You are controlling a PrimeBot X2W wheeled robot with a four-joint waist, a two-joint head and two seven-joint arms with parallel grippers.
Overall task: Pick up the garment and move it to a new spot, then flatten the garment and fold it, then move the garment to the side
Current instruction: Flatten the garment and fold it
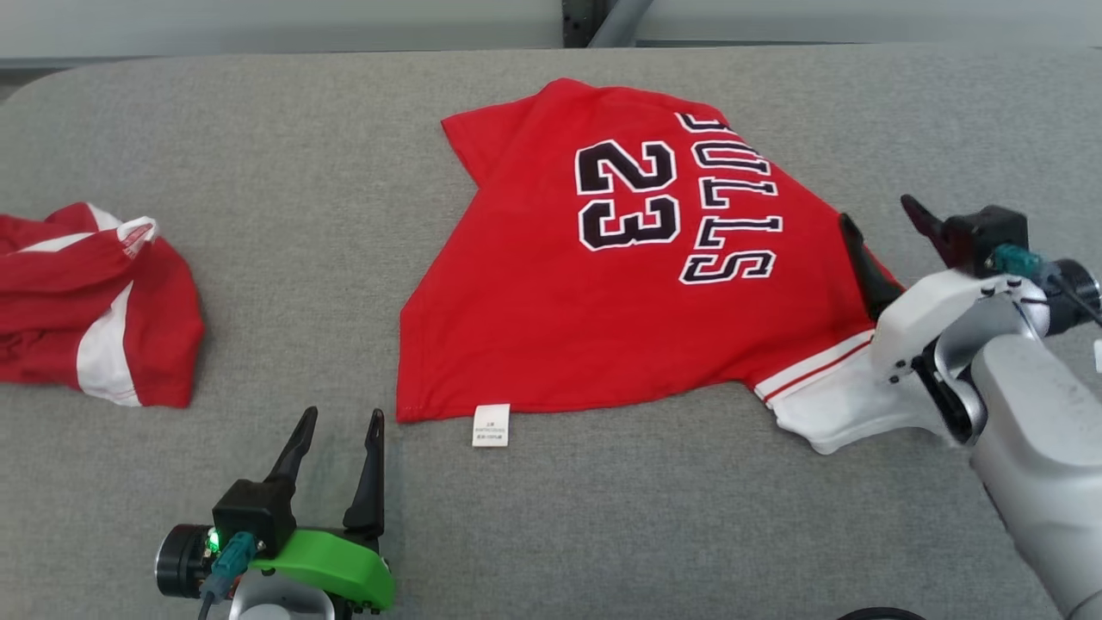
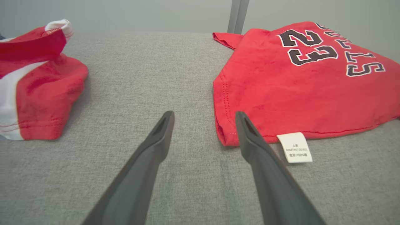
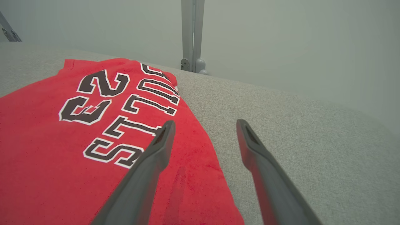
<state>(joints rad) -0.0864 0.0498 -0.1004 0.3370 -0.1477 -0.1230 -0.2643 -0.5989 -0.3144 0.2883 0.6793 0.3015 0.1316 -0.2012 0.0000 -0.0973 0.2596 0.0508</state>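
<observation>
While both arms sit low over the grey fabric tbl [image 1: 258, 155], the red jersey [image 1: 603, 293] lies spread centre-right on it, print side up. "23" and block lettering read sideways from the head cam. Jersey outline is irregular: pointed corner at the far left, straight hem along the near edge, white sleeve [image 1: 818, 405] w/ red stripe at the near right. The sleeve is partly hidden behind the R wrist housing. White care label [image 1: 491, 425] pokes out from the near hem onto the tbl.

L gripper [image 1: 342, 413]: jaws spread wide, released, fingers pointing away from the robot. It sits just short of the jersey's near-left corner. On the L wrist cam [image 2: 203, 114] the right-hand finger tip overlaps that corner of the jersey [image 2: 297, 93], w/ the label [image 2: 295, 147] just beside it. Can't tell if there's contact.

R gripper [image 1: 878, 209]: jaws also wide apart, released, at the jersey's right edge. On the R wrist cam [image 3: 205, 122] one finger is over the red cloth [image 3: 47, 150] and the other over bare tbl, so they straddle the edge. Can't tell if they touch down.

Second item: a crumpled red-and-white garment [image 1: 95, 301] at far left of the tbl, well apart from the jersey, also on the L wrist cam [image 2: 37, 90]. Metal post [image 3: 192, 34] stands behind the tbl's far edge.
</observation>
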